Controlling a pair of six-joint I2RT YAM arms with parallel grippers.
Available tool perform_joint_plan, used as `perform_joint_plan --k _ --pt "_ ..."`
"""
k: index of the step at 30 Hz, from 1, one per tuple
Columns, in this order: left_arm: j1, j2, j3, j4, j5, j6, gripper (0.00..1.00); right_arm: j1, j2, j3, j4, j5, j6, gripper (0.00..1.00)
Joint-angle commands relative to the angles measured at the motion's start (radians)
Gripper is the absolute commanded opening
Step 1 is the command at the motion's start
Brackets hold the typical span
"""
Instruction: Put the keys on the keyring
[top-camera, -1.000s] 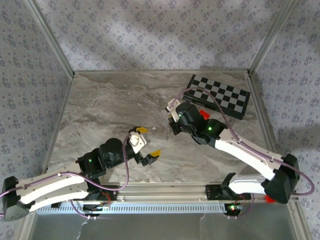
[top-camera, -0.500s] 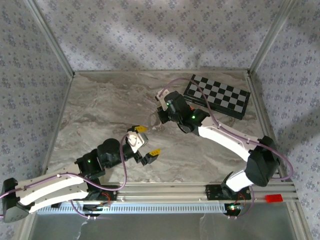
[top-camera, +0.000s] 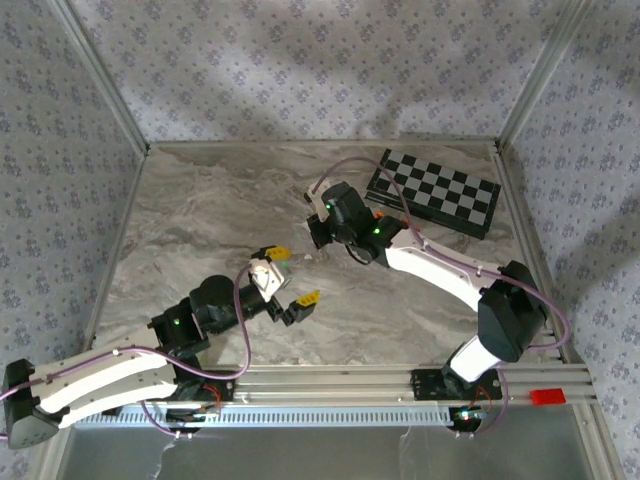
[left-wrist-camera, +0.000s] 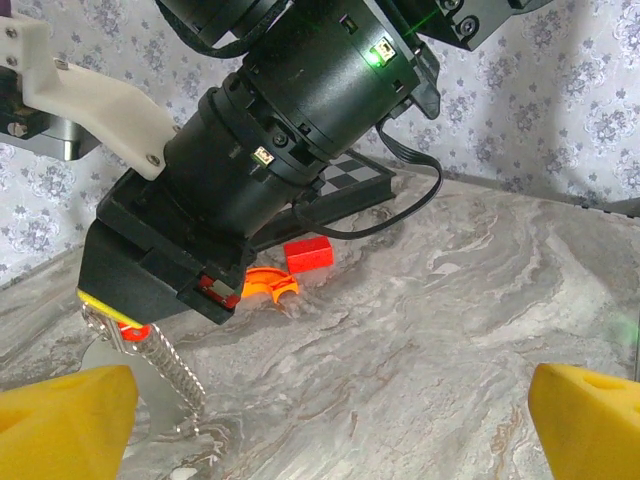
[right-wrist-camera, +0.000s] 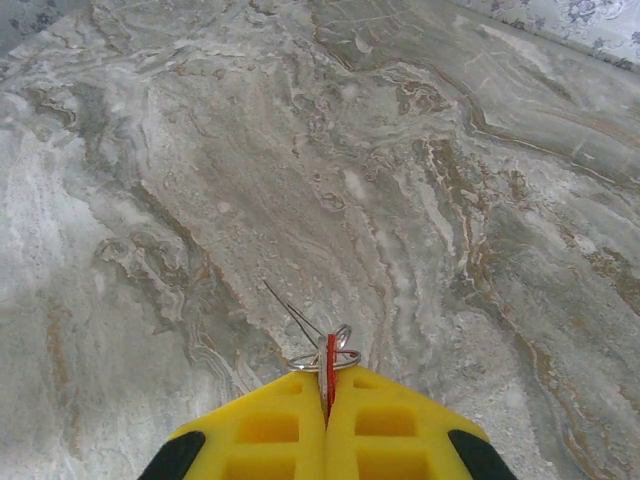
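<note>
My right gripper (right-wrist-camera: 327, 385) is shut on the keys (right-wrist-camera: 330, 360), a thin metal piece with a red tag and small wire rings sticking out past the yellow fingertips. In the left wrist view the right gripper (left-wrist-camera: 112, 312) hangs over the table at upper left. The red tag (left-wrist-camera: 131, 329) shows at its tip, and the keyring (left-wrist-camera: 168, 368), a pale coiled chain-like cord, dangles from it above the table. My left gripper (left-wrist-camera: 330, 425) is open, its yellow pads (left-wrist-camera: 60, 420) wide apart with nothing between them, just below the right gripper (top-camera: 318, 234). From above, the left gripper (top-camera: 293, 276) sits mid-table.
A red block (left-wrist-camera: 308, 254) and an orange arch piece (left-wrist-camera: 270, 283) lie on the marble table behind the right gripper. A folded chessboard (top-camera: 435, 193) rests at the back right. Patterned walls enclose the table on three sides.
The right arm has swung left and farther back across the table with the keys still pinched. The left gripper has shifted slightly and stays wide open.
</note>
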Motion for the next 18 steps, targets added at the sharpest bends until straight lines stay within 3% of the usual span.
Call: perform_joint_plan --k 1,18 --pt "0.006 0.000 0.005 0.045 0.011 -0.011 1.00 -0.002 -0.018 -0.007 0.009 -0.028 0.026 0.00" --pt "0.014 -0.062 0.068 -0.057 -0.008 0.065 1.00 0.027 -0.187 -0.220 -0.172 -0.081 0.050 0.00"
